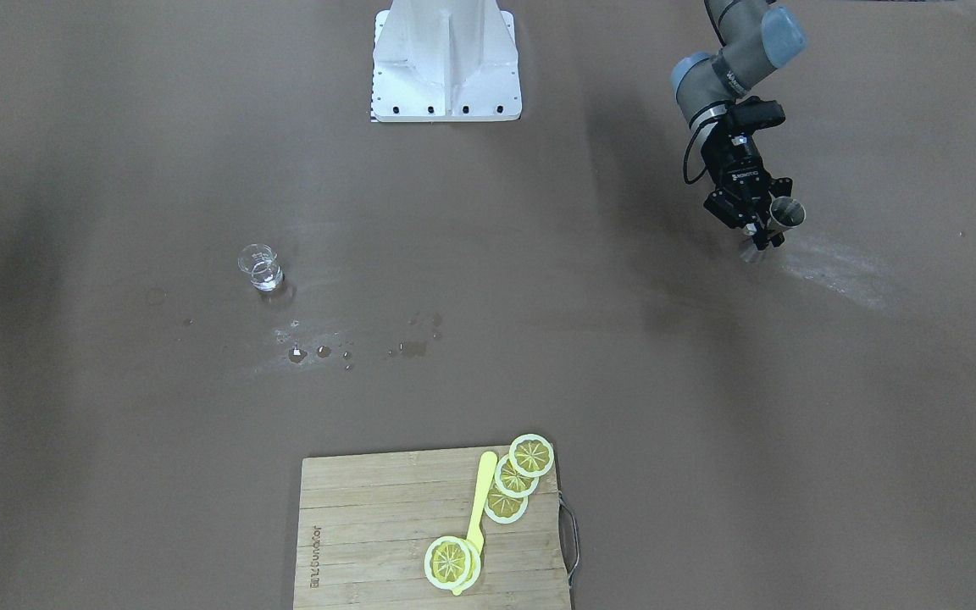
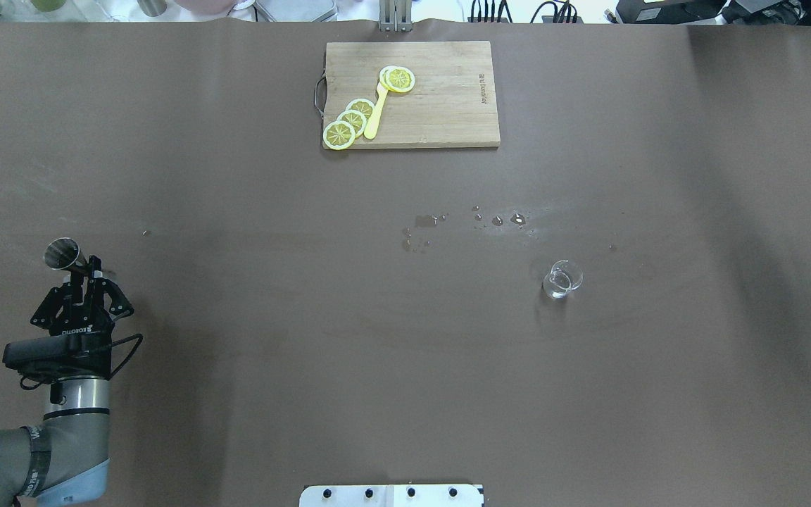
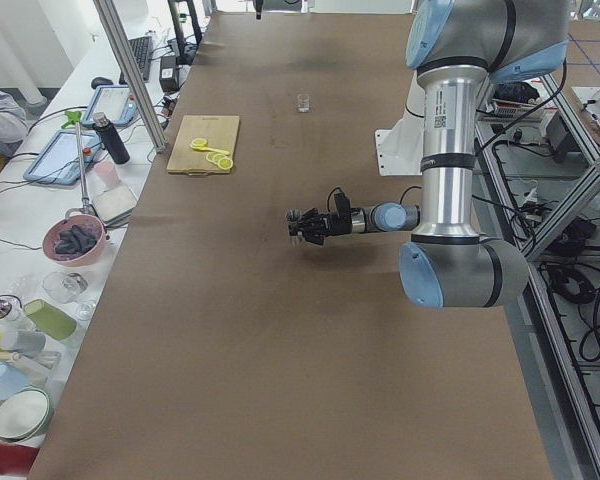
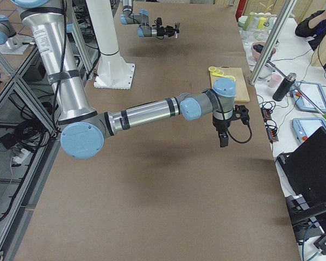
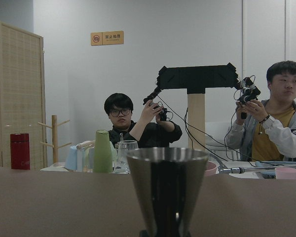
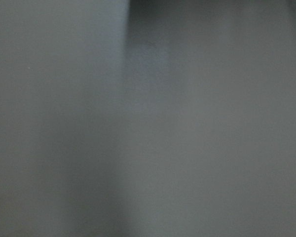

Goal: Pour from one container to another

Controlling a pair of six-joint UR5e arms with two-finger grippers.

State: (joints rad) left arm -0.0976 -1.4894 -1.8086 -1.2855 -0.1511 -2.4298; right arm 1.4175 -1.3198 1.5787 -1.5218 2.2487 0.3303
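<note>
The metal jigger (image 2: 62, 253) is held upright at the robot's far left, with my left gripper (image 2: 86, 270) shut on its narrow waist. It shows again as the jigger (image 1: 786, 212) in my left gripper (image 1: 761, 234), and its upper cone fills the low middle of the left wrist view as the jigger (image 5: 167, 190). Whether its base touches the table I cannot tell. The clear glass cup (image 2: 562, 279) stands alone and upright on the robot's right side, also seen as the glass cup (image 1: 260, 267). My right gripper (image 4: 223, 140) hangs above the table far from the cup; open or shut, I cannot tell.
A wooden cutting board (image 2: 448, 105) with lemon slices (image 2: 349, 123) and a yellow knife lies at the far edge. Water drops (image 2: 497, 220) spot the cloth between board and cup. The white robot base (image 1: 446, 63) stands at the near middle. Two people sit beyond the far edge.
</note>
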